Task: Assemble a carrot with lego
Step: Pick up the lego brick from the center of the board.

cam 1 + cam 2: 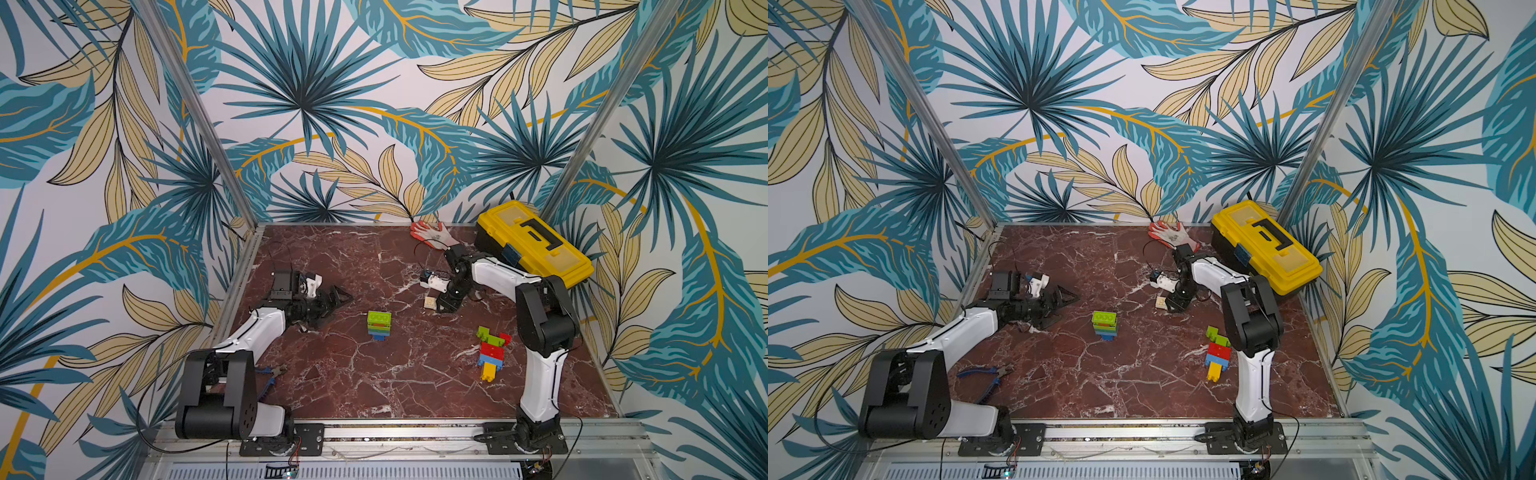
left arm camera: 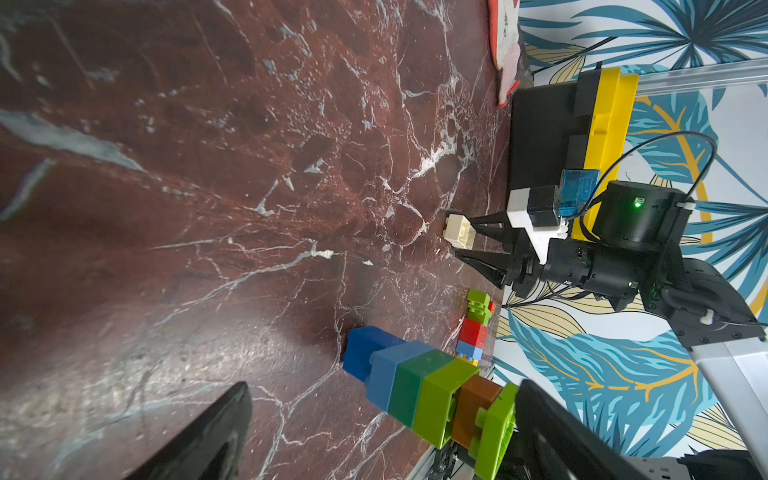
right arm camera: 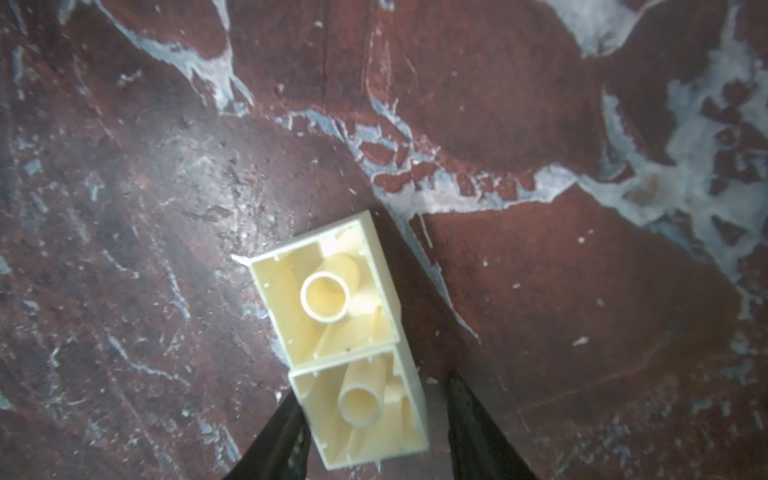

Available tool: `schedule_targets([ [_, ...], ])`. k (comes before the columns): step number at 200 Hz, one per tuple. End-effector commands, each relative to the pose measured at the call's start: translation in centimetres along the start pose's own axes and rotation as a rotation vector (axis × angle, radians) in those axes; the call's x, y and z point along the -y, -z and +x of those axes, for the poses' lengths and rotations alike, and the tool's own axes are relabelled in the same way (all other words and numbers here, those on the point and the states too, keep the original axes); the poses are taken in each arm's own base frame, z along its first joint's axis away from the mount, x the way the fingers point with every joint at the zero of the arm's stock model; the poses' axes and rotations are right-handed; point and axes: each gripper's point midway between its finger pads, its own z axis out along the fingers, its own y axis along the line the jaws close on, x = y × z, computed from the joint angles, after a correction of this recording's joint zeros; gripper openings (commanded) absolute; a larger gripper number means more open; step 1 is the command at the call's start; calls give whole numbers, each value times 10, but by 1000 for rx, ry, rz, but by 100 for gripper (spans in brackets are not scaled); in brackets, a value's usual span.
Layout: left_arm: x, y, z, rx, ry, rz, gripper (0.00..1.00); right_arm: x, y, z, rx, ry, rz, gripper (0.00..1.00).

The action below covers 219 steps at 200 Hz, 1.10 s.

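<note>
— So, where is the lego we are after?
— On the marble table, towards the back on our right side. It is a pair of cream bricks set end to end, hollow undersides up. The right gripper hangs directly over them, pointing down.
— And its fingers?
— Parted, one on each side of the nearer brick. One finger is against the brick's wall. The other stands off, with bare marble between it and the brick. As far as we can see, nothing is pinched.
— Which way does the pair run?
— Its long axis runs out from between the fingers, across the line on which they close. So we would be squeezing the short width of the nearer brick, while the farther brick lies beyond the tips. We cannot tell whether the two are joined.
— Does our left arm come into it?
— Hardly, we judge. The left gripper is spread wide and empty, well apart, on the other side of the green-topped stack. The right arm is much the nearer.
— What should we watch?
— The brick sits off-centre in the gap. We expect the touching finger to shove it sideways, so it may twist or nudge its neighbour.
</note>
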Motion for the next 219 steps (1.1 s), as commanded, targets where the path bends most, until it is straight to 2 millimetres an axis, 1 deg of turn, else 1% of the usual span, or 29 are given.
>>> schedule_targets([
  [1, -1, 1, -3, 4, -3, 8, 99, -9, -12, 7, -61, 22, -30, 50],
  [26, -1, 1, -3, 4, -5, 8, 99, -9, -14, 9, -74, 24, -26, 46],
  [40, -1, 1, -3, 2, -3, 8, 99, -9, -14, 9, -77, 21, -26, 40],
  [66, -3, 0, -2, 0, 4, 6, 99, -9, -12, 9, -78, 20, -22, 35],
  [94, -3, 0, -2, -1, 4, 7, 99, -10, -10, 7, -77, 7, -26, 33],
  [121, -3, 0, -1, -3, 6, 7, 99, -10, -1, 0, -62, -34, -25, 32],
  [154, -6, -1, 1, -6, 19, 1, 100, -9, 22, -3, -75, -191, 7, 31],
  [168, -6, -1, 3, -7, 23, 1, 99, -15, 35, -1, -109, -275, 4, 29],
  [173, -1, 0, -1, 12, -2, 15, 99, -16, 40, -1, -121, -303, 12, 29],
  [188, 7, 0, 0, 13, -21, 29, 100, -25, 56, -3, -144, -374, 32, 29],
  [219, 34, -4, 13, -11, -112, 58, 99, -49, 92, -15, -130, -560, 62, 29],
])
